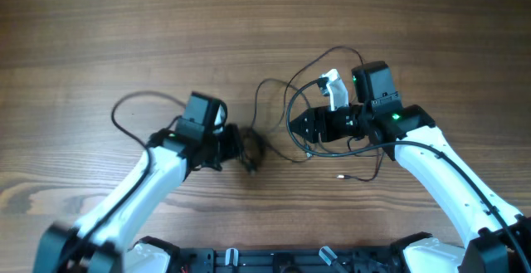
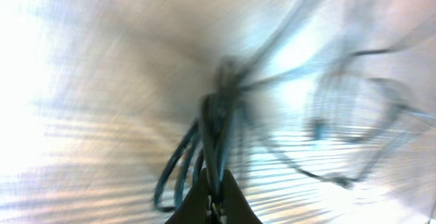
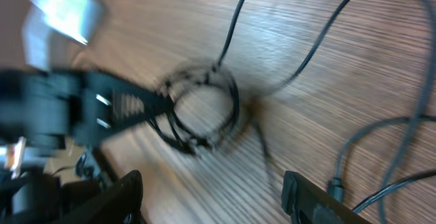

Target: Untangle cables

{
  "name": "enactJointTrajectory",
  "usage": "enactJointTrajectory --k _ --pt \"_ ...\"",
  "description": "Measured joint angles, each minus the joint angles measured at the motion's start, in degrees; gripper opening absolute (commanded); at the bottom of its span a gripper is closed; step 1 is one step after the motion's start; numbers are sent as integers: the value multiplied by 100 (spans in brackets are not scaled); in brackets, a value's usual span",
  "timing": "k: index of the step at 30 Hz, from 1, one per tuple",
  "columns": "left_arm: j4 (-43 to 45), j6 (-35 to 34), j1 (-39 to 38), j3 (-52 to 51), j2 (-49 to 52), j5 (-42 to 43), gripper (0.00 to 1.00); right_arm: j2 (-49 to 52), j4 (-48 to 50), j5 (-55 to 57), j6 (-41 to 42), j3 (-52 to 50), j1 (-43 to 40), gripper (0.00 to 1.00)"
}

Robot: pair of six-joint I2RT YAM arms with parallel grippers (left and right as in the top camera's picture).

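Starting at the bottom edge of the left wrist view, the left gripper [image 2: 214,207] is seen pressed together, with strands of the cables [image 2: 212,132] pinched between its tips. From there the strands run up the frame, their long axis near vertical, then fan toward the upper right. They cannot be counted through the heavy blur.

In the right wrist view, the right gripper [image 3: 211,186] is held spread at the lower edge, with nothing between its two fingers [image 3: 126,190]. Beyond it, one small round coil [image 3: 204,112] hangs from the left gripper above the wooden table [image 3: 381,67], and lines lead off toward the upper right.

From overhead, one dark knot [image 1: 251,151] is found at the frame's centre, just beside the left gripper's tips. Wide loops are spread rightward around the right gripper. One loose plug end [image 1: 340,176] lies to the lower right of the knot. One white piece [image 1: 334,89] is seen farther up. Two arms are counted.
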Motion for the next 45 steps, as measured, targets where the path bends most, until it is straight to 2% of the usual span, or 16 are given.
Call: enactJointTrajectory --k 8,12,18,20,25,28,30,32,35,40,45 --pt "42 964 0 269 -1517 -55 4 0 354 -461 -306 -2 426 68" --pt "33 1156 0 269 -1722 -57 4 0 796 -490 -321 -11 704 69" --pt "85 1259 0 269 -1834 138 4 0 1467 -103 201 -33 973 69" --pt "133 1263 0 269 -1834 326 4 0 1650 -15 282 -33 1047 72" --pt "175 1285 0 269 -1834 719 4 0 1729 664 -105 -33 1353 73" --pt "175 1300 0 269 -1834 896 4 0 1775 1198 -570 -37 1467 68" --pt "175 1305 0 269 -1834 1038 4 0 1871 1469 -844 -39 1473 61" --pt "188 1381 2 269 -1834 1268 4 0 2004 1692 -1069 -44 1473 34" --pt "330 1491 0 269 -1834 1725 4 50 2197 1816 -1228 -44 1473 7" --pt "592 1582 2 269 -1834 2535 4 302 2498 1827 -1043 -55 1473 4" --pt "507 1644 2 269 -1834 3036 4 422 2632 2326 109 -55 1137 4"
